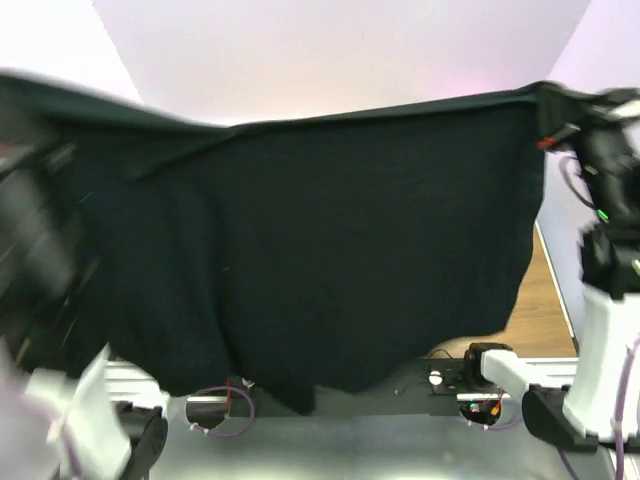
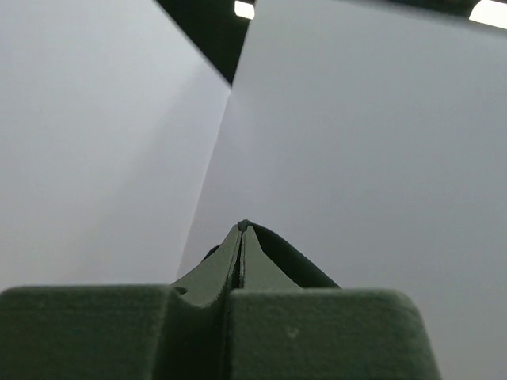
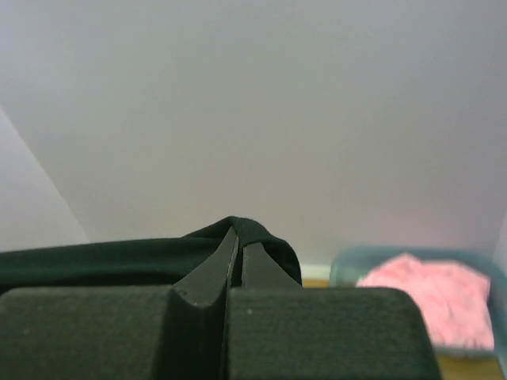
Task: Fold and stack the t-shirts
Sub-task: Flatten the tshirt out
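The large black t-shirt (image 1: 330, 250) hangs spread out in the air like a curtain, filling most of the top view. My left gripper (image 2: 243, 228) is shut on its upper left edge, with a fold of black cloth (image 2: 297, 260) pinched at the tips; that arm is blurred at the left of the top view. At the top right, my right gripper (image 1: 558, 106) is shut on the other upper corner, and black cloth (image 3: 119, 261) drapes over its tips (image 3: 242, 235). The pink t-shirt (image 3: 428, 297) lies crumpled in a bin.
A teal plastic bin (image 3: 348, 265) holding the pink shirt stands on the table, low at the right of the right wrist view. A strip of wooden tabletop (image 1: 548, 300) shows right of the hanging cloth. Both arm bases sit along the near edge.
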Controlling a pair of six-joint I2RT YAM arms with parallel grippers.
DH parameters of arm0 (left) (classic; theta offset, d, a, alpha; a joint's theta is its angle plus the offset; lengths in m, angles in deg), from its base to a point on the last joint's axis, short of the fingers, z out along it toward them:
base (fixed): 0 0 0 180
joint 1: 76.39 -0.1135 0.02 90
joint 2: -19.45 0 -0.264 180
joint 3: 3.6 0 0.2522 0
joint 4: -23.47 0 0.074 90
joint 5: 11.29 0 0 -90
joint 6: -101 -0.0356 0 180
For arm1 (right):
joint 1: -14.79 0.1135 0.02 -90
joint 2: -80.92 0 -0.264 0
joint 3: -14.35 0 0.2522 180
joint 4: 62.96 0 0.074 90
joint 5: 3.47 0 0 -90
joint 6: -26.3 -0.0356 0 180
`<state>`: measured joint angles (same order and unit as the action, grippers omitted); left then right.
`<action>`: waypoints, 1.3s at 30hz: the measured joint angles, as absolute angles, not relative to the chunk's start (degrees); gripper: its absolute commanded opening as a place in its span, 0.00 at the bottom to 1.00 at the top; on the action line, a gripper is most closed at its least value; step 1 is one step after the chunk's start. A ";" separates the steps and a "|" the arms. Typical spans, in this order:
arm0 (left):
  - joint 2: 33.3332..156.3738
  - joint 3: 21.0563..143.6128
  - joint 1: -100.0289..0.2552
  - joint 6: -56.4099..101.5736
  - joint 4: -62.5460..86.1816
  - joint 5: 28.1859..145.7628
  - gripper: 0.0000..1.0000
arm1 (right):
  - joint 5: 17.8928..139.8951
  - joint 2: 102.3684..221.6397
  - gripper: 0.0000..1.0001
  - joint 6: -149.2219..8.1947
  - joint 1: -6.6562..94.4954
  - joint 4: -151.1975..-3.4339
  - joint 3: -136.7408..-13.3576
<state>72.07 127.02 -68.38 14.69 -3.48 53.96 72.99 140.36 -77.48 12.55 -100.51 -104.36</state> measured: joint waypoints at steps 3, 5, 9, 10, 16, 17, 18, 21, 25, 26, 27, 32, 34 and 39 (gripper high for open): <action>76.99 115.75 -68.35 14.93 -1.75 53.83 0.00 | 74.28 143.95 0.01 -77.02 12.55 -101.10 -98.20; 79.76 107.35 -68.27 15.36 1.20 53.83 0.00 | 75.31 146.81 0.01 -76.41 12.55 -101.08 -93.76; 87.80 88.27 -68.68 18.07 5.31 54.66 0.00 | 77.34 153.19 0.01 -75.12 12.55 -100.31 -83.31; 89.58 85.32 -68.97 18.82 5.40 55.21 0.00 | 77.85 154.68 0.01 -74.77 12.55 -100.16 -80.67; 104.44 79.07 -71.87 25.24 9.75 59.21 0.00 | 79.73 162.42 0.01 -72.37 12.55 -91.79 -64.97; 107.10 79.73 -72.20 26.09 10.82 60.12 0.00 | 79.77 164.38 0.01 -71.84 12.55 -89.61 -63.55; 109.75 80.69 -72.40 26.92 11.95 60.95 0.00 | 79.81 165.74 0.01 -71.51 12.55 -88.12 -62.94; 116.55 84.82 -72.86 28.21 13.33 63.23 0.00 | 79.92 171.16 0.01 -70.42 12.53 -82.24 -62.55; 123.98 91.53 -73.47 29.05 13.86 65.89 0.00 | 79.97 178.63 0.01 -69.24 12.55 -77.61 -65.48; 125.51 93.06 -73.69 29.18 13.92 66.44 0.00 | 79.97 180.75 0.00 -69.04 12.55 -76.88 -66.59; 126.25 93.84 -73.77 29.31 13.90 66.86 0.00 | 79.97 181.87 0.01 -68.87 12.55 -76.38 -67.25; 127.93 96.62 -74.74 30.20 13.40 69.35 0.00 | 79.90 186.42 0.00 -68.54 12.53 -74.94 -71.88; 127.93 97.17 -75.02 31.06 13.38 70.37 0.00 | 79.90 187.36 0.00 -68.56 12.53 -74.39 -73.59; 127.02 96.45 -75.52 34.92 11.26 72.52 0.00 | 80.54 188.23 0.00 -68.58 12.53 -73.63 -76.10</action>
<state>127.02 96.45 -75.52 34.92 11.26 72.52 80.54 188.23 -68.58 12.53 -73.63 -76.10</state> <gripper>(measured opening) 0.006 0.012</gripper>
